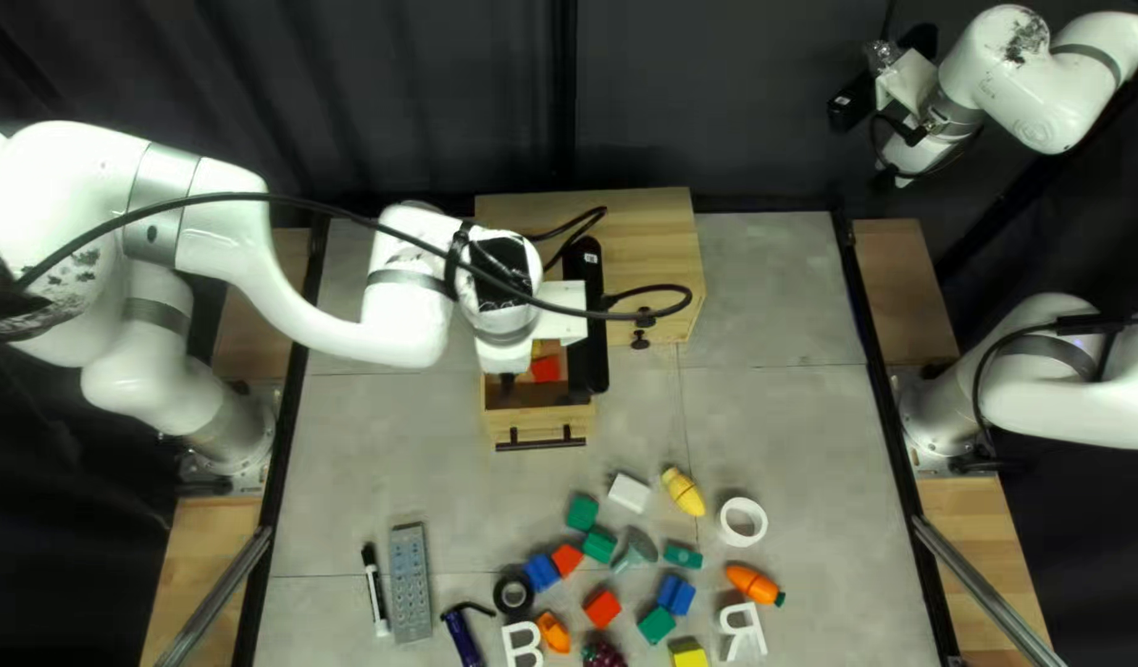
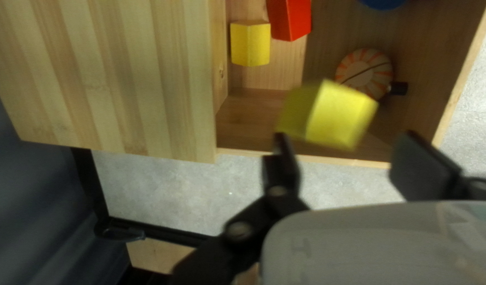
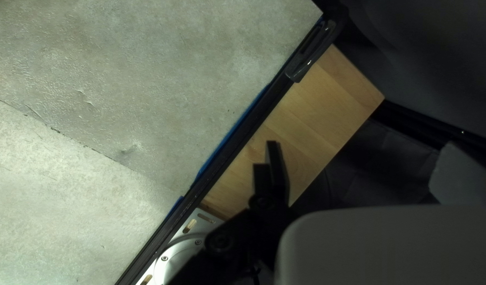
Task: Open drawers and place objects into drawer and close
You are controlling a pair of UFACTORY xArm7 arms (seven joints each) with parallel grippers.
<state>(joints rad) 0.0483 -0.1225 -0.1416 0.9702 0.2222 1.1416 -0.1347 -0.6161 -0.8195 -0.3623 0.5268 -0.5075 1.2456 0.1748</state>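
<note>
The drawer [image 1: 540, 436] stands open on the near side of the wooden cabinet [image 1: 653, 247], near the far edge of the desk [image 1: 779, 408]. The left tool [image 1: 507, 383] is at the drawer's left side. Its fingers are spread, gripping nothing, and a blurred yellow block [image 2: 340, 116] shows just ahead, between their tips; it is clear of the nearer finger, but I cannot tell whether it touches the farther one.

Inside the drawer lie a second yellow block [image 2: 251, 45], a red block [image 2: 290, 20] to its right and a round, orange-striped object [image 2: 365, 74] nearer the drawer front. Part of a blue object [image 2: 382, 3] shows farther right.

The right tool [image 1: 887, 182] hangs near the desk's far right corner, spread, with nothing against the one finger [image 3: 276, 163] that shows clearly.

On the near part of the desk, a marker [image 1: 375, 591] lies just left of a grey remote [image 1: 410, 581]. To their right are scattered coloured blocks, a black ring [image 1: 514, 594] and a grey-green funnel [image 1: 637, 550]. Farther right are a toy corn cob [image 1: 684, 492], a white ring [image 1: 743, 521] and a toy carrot [image 1: 754, 583].
</note>
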